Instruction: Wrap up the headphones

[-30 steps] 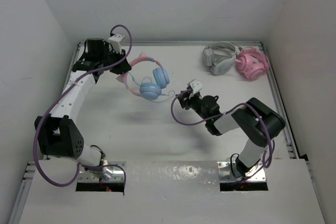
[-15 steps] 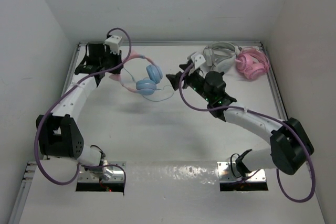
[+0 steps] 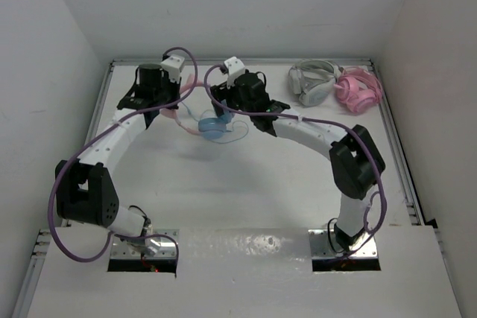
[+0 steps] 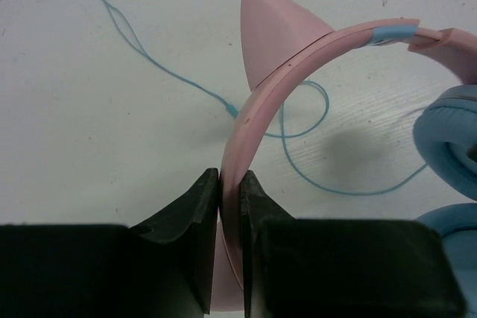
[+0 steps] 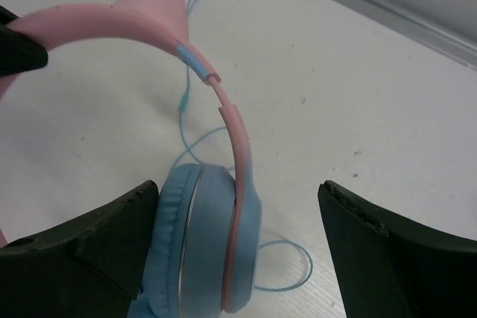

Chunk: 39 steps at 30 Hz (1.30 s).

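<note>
The headphones have light blue ear cups and a pink headband with ear bumps, and they hang just above the table at the back centre. My left gripper is shut on the pink headband below one ear bump. My right gripper is open, its fingers set wide on either side of a blue ear cup without touching it. The thin blue cable hangs in loose loops from the headphones.
Grey-white headphones and all-pink headphones lie at the back right corner. A raised metal rim borders the white table, and white walls close in on three sides.
My right arm swung from the table's middle to the back, up to the headphones, and its gripper opened wide. My left gripper kept hold of the headband and moved slightly right.
</note>
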Each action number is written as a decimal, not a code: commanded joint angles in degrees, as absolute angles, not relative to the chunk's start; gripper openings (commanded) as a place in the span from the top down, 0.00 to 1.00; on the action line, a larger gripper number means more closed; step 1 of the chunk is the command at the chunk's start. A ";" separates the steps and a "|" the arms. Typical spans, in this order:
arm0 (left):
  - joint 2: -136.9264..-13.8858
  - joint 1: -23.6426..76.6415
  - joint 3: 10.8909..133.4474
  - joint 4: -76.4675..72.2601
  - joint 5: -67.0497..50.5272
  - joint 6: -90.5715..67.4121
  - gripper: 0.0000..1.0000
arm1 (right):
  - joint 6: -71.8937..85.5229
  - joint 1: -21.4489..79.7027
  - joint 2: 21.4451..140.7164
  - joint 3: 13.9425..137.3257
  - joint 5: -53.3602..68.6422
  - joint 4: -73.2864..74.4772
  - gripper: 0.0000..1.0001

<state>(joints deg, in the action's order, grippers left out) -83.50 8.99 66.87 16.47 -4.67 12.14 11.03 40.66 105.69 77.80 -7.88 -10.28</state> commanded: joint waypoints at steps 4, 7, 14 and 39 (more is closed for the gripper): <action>-80.42 9.05 66.45 10.99 -5.36 9.58 1.00 | 10.99 40.69 109.33 84.11 -7.56 -4.49 0.18; -80.33 9.05 66.18 10.28 -4.92 8.97 1.00 | 10.90 40.69 110.65 84.81 -5.98 -3.69 0.22; -80.07 9.05 65.66 8.88 -5.19 7.47 1.00 | 10.46 40.69 115.13 91.14 -4.57 3.05 0.29; -79.27 9.58 62.59 9.49 -12.49 10.36 1.00 | 5.10 40.61 113.65 91.32 -5.54 7.48 1.00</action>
<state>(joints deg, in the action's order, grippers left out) -81.73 8.93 63.05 14.46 -7.70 9.19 6.59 40.34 116.53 92.53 -3.66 9.85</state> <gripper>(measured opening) 0.121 0.503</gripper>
